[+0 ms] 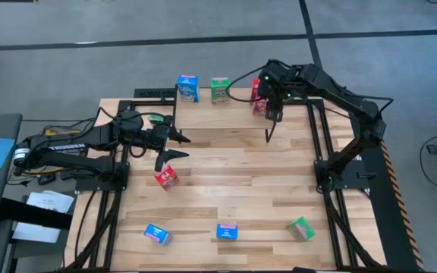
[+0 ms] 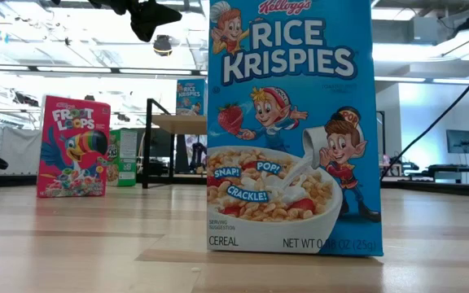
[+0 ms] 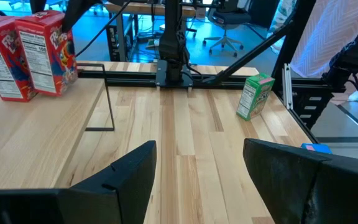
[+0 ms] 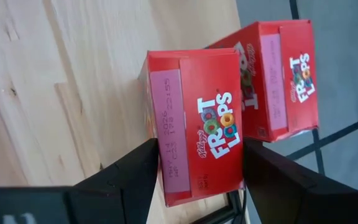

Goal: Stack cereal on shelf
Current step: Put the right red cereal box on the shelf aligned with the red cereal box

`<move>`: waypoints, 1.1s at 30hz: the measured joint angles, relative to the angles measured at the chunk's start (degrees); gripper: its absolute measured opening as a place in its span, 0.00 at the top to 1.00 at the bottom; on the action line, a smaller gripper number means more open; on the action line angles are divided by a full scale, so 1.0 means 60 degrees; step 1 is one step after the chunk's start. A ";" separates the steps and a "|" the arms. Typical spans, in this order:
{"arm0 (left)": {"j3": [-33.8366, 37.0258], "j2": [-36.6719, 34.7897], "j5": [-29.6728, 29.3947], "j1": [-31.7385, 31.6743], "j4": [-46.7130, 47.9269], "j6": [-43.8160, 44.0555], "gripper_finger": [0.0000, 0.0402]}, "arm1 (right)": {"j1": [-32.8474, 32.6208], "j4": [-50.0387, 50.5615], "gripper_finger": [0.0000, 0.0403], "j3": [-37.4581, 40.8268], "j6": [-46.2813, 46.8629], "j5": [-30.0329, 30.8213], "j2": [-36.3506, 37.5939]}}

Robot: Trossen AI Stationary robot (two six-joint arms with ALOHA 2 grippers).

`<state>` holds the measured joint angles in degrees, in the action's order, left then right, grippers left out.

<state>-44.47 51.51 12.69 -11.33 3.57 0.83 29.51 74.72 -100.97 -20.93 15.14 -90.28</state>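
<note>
The right gripper [image 4: 194,171] hangs over the shelf [image 1: 237,102], its dark fingers [image 4: 126,177] parted to either side of a red Froot Loops box [image 4: 194,121] without clearly pressing it. A second red box [image 4: 278,78] stands just beside the first on the shelf's light wood. Both are glossy printed cardboard, rectangular. The left gripper [image 1: 174,146] waits apart from the shelf, half open, empty.

left tool [image 1: 174,147] open mid-table, right tool [image 1: 270,115] parted
</note>
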 joint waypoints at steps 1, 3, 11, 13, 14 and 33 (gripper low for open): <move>0.0000 0.0000 0.0000 0.0000 0.0000 0.0002 0.42 | 0.0028 0.0000 0.38 0.0000 0.0014 -0.0001 0.0000; 0.0000 0.0000 0.0000 0.0000 0.0000 0.0002 0.42 | 0.0056 0.0000 0.38 0.0000 0.0014 -0.0001 0.0000; 0.0000 0.0000 -0.0133 0.0000 -0.0004 -0.0191 0.42 | -0.0008 -0.0104 0.38 0.0000 -0.0075 -0.0114 0.0000; 0.0000 0.0000 -0.0378 0.0000 -0.0004 -0.0200 0.42 | -0.0046 -0.0117 0.38 0.0000 -0.0086 -0.0184 0.0000; 0.0000 0.0000 -0.0491 0.0000 -0.0004 -0.0192 0.42 | -0.0046 -0.0162 0.38 0.0000 -0.0083 -0.0210 0.0000; 0.0000 0.0000 -0.0674 0.0000 0.0000 -0.0286 0.42 | -0.0176 -0.0222 0.38 -0.0005 -0.0003 0.0157 -0.0176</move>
<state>-44.47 51.51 8.64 -11.33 3.57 -0.89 28.46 73.38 -101.00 -20.95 16.08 -91.33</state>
